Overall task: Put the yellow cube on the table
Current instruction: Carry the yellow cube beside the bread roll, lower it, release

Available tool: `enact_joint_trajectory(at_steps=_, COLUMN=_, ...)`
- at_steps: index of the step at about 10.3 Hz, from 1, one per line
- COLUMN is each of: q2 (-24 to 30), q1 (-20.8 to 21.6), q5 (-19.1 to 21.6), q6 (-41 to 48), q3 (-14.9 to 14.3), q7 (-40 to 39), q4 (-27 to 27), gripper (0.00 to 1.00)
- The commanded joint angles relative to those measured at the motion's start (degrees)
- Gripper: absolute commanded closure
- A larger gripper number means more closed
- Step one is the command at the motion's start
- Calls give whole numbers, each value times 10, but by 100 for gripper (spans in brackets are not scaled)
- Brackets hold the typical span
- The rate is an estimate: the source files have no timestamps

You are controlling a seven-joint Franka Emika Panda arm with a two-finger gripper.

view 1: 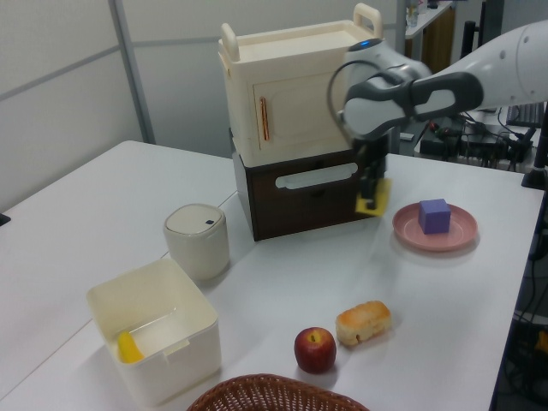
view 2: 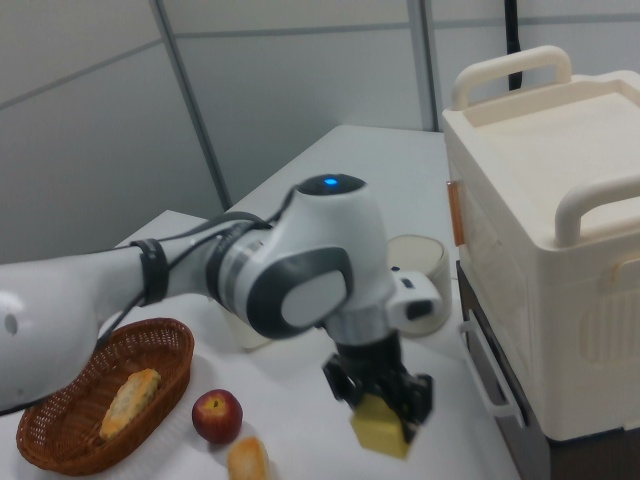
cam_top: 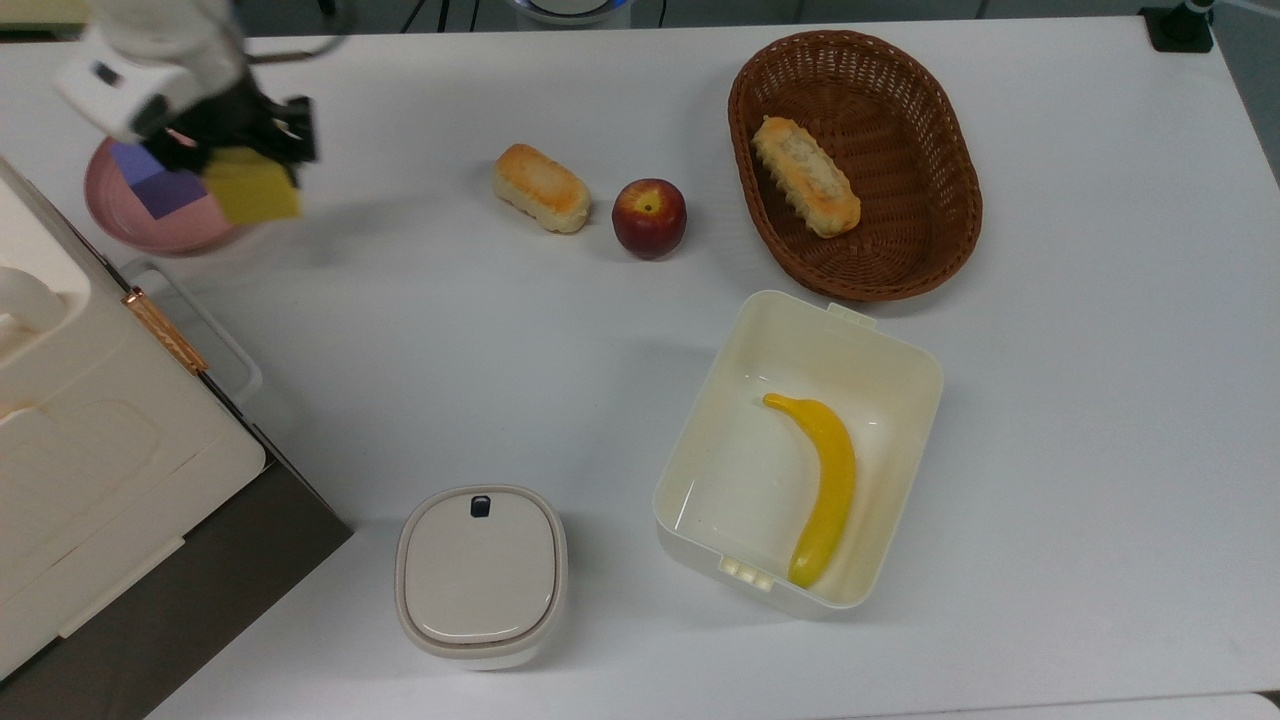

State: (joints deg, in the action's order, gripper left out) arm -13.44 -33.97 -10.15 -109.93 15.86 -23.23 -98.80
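Above the white tabletop (cam_top: pixel 420 300), just past the rim of the round pink plate (cam_top: pixel 105 215) on the top view's left, the black two-finger gripper (cam_top: pixel 250 150) is clamped on the small matte yellow cube (cam_top: pixel 252 187). The cube hangs in the air and does not touch the table or the plate. In the left view the cube (view 1: pixel 373 196) is in front of the dark brown drawer unit (view 1: pixel 308 190), and the small purple cube (view 1: pixel 434 216) sits alone on the plate (view 1: pixel 458 238). In the right view the cube (view 2: pixel 379 430) looks a little tilted between the fingers.

The step in hand, as I judge it, is to carry the cube to a free place and set it down. A good place seems to be the bare area between the plate and the golden oblong bread roll (cam_top: pixel 540 188), near the cube and well apart from the red apple (cam_top: pixel 649 217). The arm should go down straight and slowly until the bottom face of the cube meets the table, and only then the fingers should part. If they part too high, the tilted cube could fall on an edge and roll toward the plate. After the release, the gripper should rise straight up so that it does not drag the cube sideways.
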Motion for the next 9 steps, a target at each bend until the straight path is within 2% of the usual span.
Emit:
enact_joint_trajectory(at_steps=1, q2=4, q1=81, q5=4, q6=8, q3=14, q7=126, q4=-10, gripper=47)
enact_joint_trajectory(at_steps=3, q2=-2, q1=131, q5=4, q6=2, q3=14, q7=185, q4=-10, gripper=33)
enact_joint_trajectory(at_steps=5, q2=-10, q1=172, q5=4, q6=1, q3=14, q7=234, q4=-8, gripper=14)
enact_joint_trajectory(at_steps=6, q2=-13, q1=185, q5=3, q6=1, q3=14, q7=251, q4=-8, gripper=0)
enact_joint_trajectory(at_steps=9, q2=-2, q1=203, q5=2, q6=9, q3=12, q7=275, q4=11, gripper=0)
